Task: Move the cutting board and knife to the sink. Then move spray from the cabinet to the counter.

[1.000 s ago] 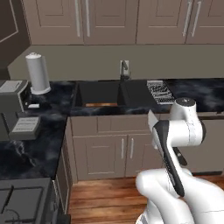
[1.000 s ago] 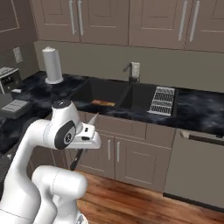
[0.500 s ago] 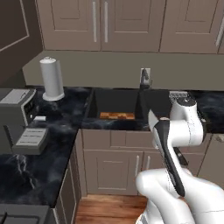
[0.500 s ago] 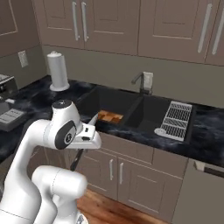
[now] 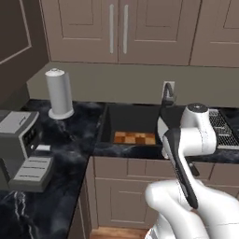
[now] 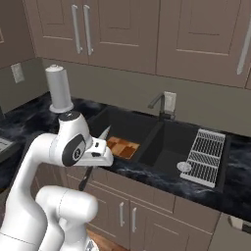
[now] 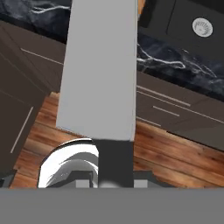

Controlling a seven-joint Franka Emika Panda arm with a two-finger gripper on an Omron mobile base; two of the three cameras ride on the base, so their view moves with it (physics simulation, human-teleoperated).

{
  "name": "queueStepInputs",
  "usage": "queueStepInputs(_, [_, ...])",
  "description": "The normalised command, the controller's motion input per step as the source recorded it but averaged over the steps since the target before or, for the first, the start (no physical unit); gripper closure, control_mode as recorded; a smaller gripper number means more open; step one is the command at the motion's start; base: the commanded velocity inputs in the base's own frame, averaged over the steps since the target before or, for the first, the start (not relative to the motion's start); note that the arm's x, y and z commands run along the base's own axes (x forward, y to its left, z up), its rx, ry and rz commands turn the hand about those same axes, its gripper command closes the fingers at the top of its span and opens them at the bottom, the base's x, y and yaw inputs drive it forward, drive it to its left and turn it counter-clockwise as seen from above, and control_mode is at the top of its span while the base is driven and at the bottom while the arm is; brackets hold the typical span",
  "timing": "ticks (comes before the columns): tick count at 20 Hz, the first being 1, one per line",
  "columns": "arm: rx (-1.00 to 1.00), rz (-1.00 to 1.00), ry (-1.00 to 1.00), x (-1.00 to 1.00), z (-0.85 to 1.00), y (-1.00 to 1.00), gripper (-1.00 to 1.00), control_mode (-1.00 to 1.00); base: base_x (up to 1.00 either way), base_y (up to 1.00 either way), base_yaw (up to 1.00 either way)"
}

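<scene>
Two basins make up the dark sink [image 6: 147,142], sunk into the black marble-look counter [image 5: 70,149] with thin white veins, and the cutting board [image 5: 135,138] lies flat on the bottom of the left basin, its light and dark squares showing just past the front rim. A dark faucet [image 6: 158,104] stands at the back between the basins, with a wall outlet just behind it. In the right basin of the sink rests a grey slatted drying rack [image 6: 205,156]; on the counter to the left, near the back wall, a white paper-towel roll [image 5: 58,92] stands upright, and a grey coffee machine [image 5: 21,149] sits nearer on the side run of counter. Closed brown wall cabinets [image 6: 117,29] with long silver handles hang above, brown lower doors sit under the counter, and the floor is wood plank. In the hand view the gripper [image 7: 114,178] is closed on the dark handle of the knife [image 7: 99,70], whose broad silver blade runs up toward the counter edge. From the right base view the blade tip [image 6: 104,133] pokes up beside the arm's wrist, in front of the sink and short of it.
</scene>
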Motion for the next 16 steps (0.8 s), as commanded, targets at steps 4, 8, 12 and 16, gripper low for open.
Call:
queueStepInputs(4, [0.0, 0.0, 0.0, 0.0, 0.0, 0.0, 1.0, 1.0, 0.56, 0.49, 0.0])
queueStepInputs(8, [0.0, 0.0, 0.0, 0.0, 0.0, 0.0, 1.0, 1.0, 0.63, 0.3, -0.01])
queueStepInputs(12, [0.0, 0.0, 0.0, 0.0, 0.0, 0.0, 1.0, 1.0, 0.61, 0.02, -0.01])
queueStepInputs(16, [0.0, 0.0, 0.0, 0.0, 0.0, 0.0, 1.0, 1.0, 0.5, 0.0, -0.01])
